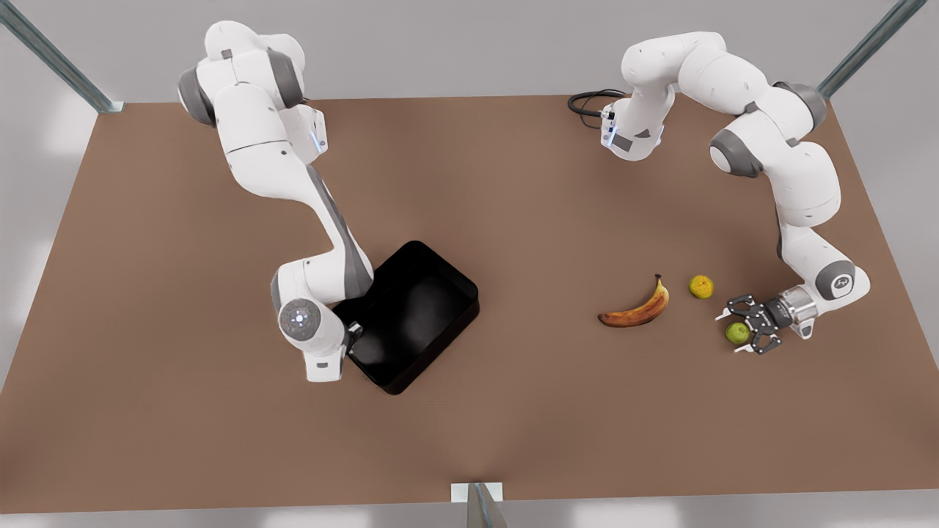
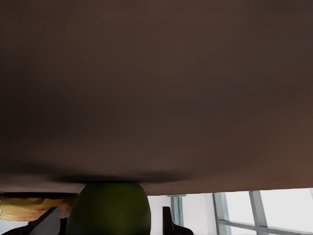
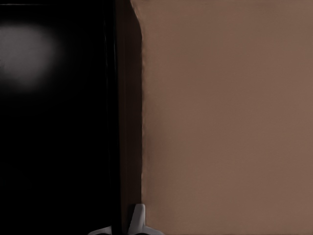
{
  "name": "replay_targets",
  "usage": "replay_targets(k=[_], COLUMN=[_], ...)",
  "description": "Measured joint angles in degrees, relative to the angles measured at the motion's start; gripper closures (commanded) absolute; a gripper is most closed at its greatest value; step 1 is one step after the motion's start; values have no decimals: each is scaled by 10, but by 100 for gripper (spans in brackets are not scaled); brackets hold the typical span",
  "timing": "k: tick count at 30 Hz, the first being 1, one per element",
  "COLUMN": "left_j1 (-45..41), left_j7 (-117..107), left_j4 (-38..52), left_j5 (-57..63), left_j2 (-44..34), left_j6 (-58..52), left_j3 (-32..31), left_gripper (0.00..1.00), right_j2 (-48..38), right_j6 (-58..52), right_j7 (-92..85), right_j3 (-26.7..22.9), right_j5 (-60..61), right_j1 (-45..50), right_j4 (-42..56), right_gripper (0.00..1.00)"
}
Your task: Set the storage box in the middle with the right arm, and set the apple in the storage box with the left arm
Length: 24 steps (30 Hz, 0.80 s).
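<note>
- storage box (image 1: 411, 308): glossy black
- apple (image 1: 736, 333): yellow-green
- banana (image 1: 640, 306): yellow w/ brown spots
- round fruit (image 1: 701, 287): yellow-orange
- table (image 1: 513, 191): plain brown
- arms: white, grey joints

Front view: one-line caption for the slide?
Left gripper around the apple beside the banana and orange fruit; right gripper at the storage box wall on the brown table.

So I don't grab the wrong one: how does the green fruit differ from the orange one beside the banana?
The apple is yellow-green; the round fruit is yellow-orange. The apple sits between the left end effector's fingers; the round fruit lies free, nearer the banana. Both are small and round.
</note>
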Motion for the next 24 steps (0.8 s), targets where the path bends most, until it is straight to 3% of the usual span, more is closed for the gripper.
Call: replay_targets(k=[6,7,8,10,17,20,22,24], left_j1=[0,0,0,0,0,0,0,0], left_j7=[-3,-3,-3,-3,-3,-4,-5,-24], left_j4=[-13,-13,-13,-13,-13,-13,-12,-5], left_j5=[-3,-4,-4,-5,-5,-1,4,5], left_j2=[-2,-2,-2,-2,-2,-2,-2,-3], left_j6=[0,0,0,0,0,0,0,0], left_j3=[-9,-9,-9,-9,-9,-9,-9,-9], left_gripper=[3,11,22,34,58,62,71,71], right_j2=[70,76,78,79,39,-64,-140,-232], right_j6=[14,21,27,32,17,-135,-253,-341], right_j7=[1,1,1,1,-1,0,1,27], right_j3=[2,3,3,3,0,-4,-68,-72], right_j5=[52,52,52,52,60,59,44,-57], right_j1=[28,29,29,29,24,-58,-97,-135], right_j4=[77,78,78,77,89,86,60,14], right_gripper=[79,54,1,0,0,0,0,0])
